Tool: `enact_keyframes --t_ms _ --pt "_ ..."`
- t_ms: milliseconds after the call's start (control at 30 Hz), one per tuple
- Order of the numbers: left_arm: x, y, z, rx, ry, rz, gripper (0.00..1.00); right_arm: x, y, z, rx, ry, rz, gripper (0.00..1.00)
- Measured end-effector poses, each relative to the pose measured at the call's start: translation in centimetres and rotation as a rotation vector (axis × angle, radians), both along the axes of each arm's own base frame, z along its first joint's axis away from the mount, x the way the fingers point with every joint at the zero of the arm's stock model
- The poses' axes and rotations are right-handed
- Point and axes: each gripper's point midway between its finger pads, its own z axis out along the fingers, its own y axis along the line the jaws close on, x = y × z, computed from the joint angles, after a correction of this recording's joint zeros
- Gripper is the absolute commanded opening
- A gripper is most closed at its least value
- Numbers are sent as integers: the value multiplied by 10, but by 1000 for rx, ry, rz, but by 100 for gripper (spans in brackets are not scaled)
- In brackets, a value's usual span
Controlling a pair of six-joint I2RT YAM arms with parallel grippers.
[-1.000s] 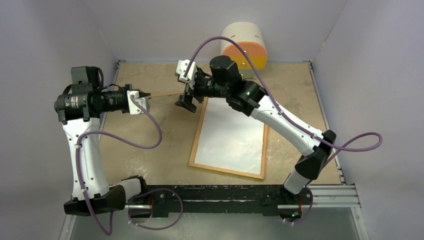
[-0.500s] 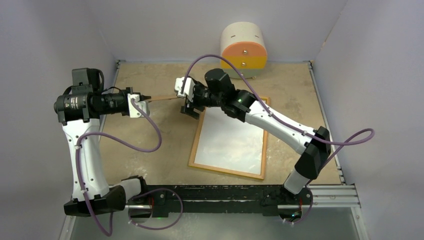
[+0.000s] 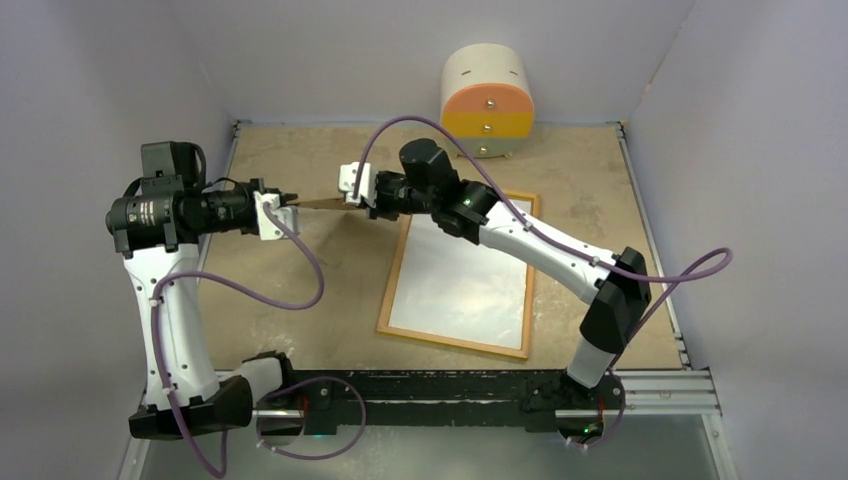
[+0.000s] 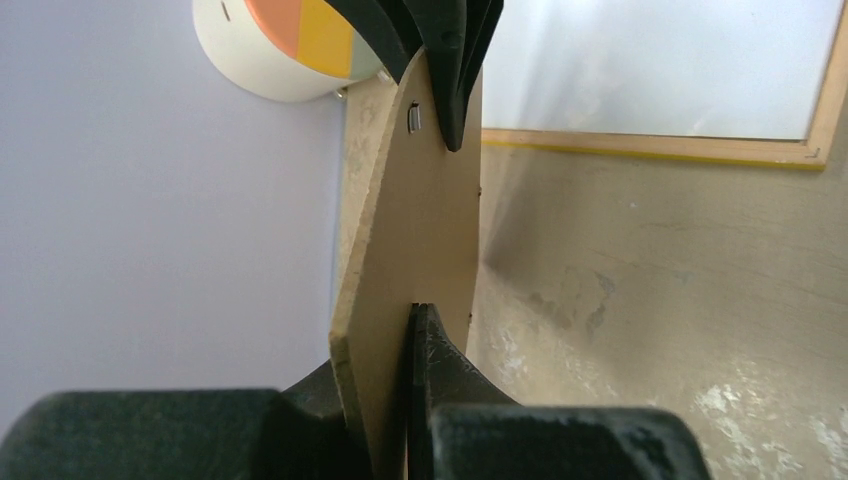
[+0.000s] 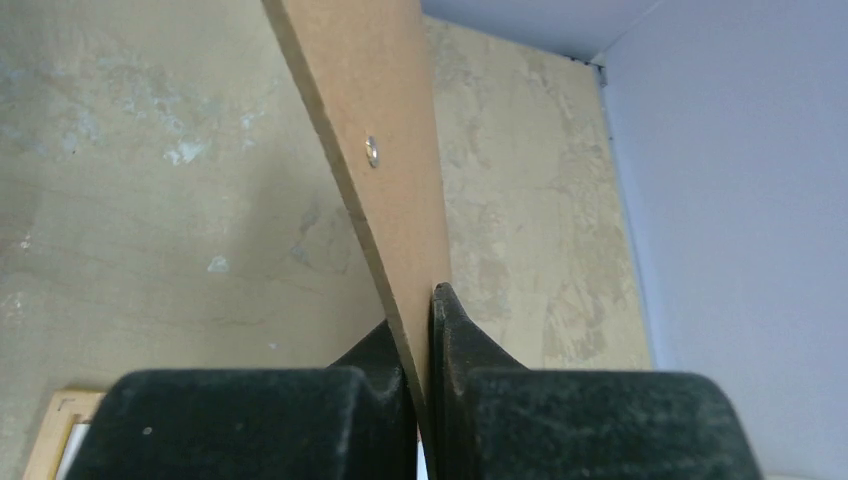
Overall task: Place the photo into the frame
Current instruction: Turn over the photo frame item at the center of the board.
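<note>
A thin brown backing board hangs edge-up above the table, held at both ends. My left gripper is shut on its left end, the fingers clamped on its face. My right gripper is shut on the other end, jaws pressed against both sides. The frame lies flat on the table, right of the board, wood back up. A white sheet fills its opening; it looks like the photo lying face down. The printed side is hidden.
A round white drawer unit with an orange and yellow front stands at the back wall. Purple walls close in the table on the left, back and right. Purple cables loop from both arms.
My right gripper has come down from above the frame's top corner and shut on the board's free end. The left gripper has kept its hold and barely moved.
</note>
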Motion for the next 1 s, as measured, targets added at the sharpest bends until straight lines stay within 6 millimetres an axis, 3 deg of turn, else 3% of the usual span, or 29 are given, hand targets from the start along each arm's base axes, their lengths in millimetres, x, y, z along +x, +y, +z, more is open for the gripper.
enact_keyframes --t_ms 33,67,100,133,167,333,467,567,667,733,867,1000 --pt "0 2 -2 6 10 11 39 -1 2 -4 -10 -3 10 0" --pt "1 3 -5 9 20 17 48 -1 3 -7 -17 -4 13 0" --pt "5 4 -3 12 1 18 67 -2 5 -9 -19 2 15 0" --pt "9 4 0 4 -18 20 79 -3 6 -10 -14 17 11 0" --pt "13 3 5 -12 -40 25 83 -2 7 -9 -3 29 -8 0" --pt "39 8 27 -179 -100 189 88 13 7 10 61 108 -117 0" --pt "67 24 64 -350 -143 367 91 19 13 18 119 204 -183 0" --pt "91 38 97 -461 -135 485 92 42 7 29 222 372 -282 0" --pt "115 55 126 -537 -132 591 93 78 -16 37 339 551 -396 0" --pt "124 63 130 -563 -120 645 94 98 -34 37 390 622 -470 0" --pt "132 78 114 -594 -47 755 95 128 -73 31 483 792 -612 0" --pt "137 86 96 -590 25 810 95 124 -106 12 576 1032 -661 0"
